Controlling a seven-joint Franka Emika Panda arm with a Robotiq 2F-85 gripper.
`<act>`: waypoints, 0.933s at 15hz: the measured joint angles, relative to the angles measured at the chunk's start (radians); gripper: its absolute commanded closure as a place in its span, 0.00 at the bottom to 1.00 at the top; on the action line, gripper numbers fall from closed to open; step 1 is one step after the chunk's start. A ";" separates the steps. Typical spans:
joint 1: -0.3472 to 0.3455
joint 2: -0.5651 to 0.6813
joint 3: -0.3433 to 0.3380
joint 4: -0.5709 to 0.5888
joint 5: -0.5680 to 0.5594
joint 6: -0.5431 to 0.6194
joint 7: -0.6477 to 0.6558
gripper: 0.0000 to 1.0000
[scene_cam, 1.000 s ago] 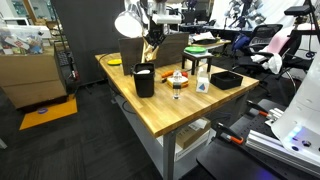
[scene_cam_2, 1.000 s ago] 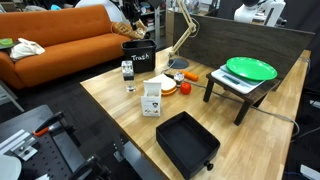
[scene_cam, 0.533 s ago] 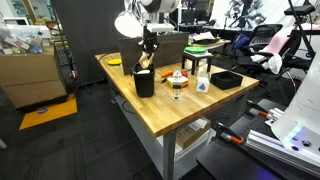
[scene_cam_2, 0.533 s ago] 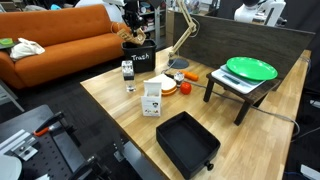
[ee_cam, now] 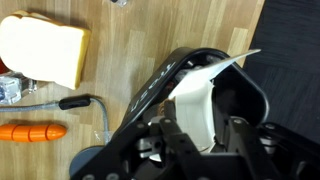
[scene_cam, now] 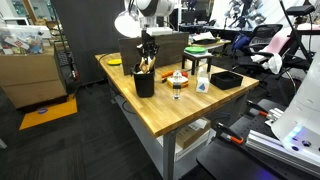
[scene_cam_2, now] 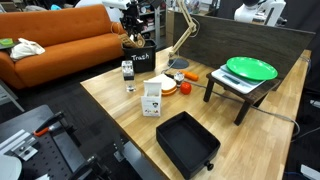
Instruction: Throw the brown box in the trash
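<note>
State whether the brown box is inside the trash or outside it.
Inside: the gripper is releasing the brown box in the mouth of the trash.

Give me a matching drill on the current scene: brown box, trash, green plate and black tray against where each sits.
Things:
1 brown box
2 trash
3 green plate
4 black tray

Places:
A on the raised stand
B being released by the gripper, in the bin's mouth
C near the table edge closest to the camera in an exterior view
D directly under the gripper, at the far corner

Pairs: 1-B, 2-D, 3-A, 4-C
</note>
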State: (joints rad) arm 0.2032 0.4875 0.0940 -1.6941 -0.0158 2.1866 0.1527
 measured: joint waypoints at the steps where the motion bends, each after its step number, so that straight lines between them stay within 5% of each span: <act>1: 0.000 0.000 0.000 0.000 0.000 0.000 -0.001 0.48; 3: 0.000 0.000 0.000 0.000 0.000 0.000 0.000 0.38; 14: 0.000 0.000 0.000 0.000 0.000 0.000 0.000 0.38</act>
State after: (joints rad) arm 0.2037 0.4876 0.0940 -1.6943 -0.0158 2.1869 0.1526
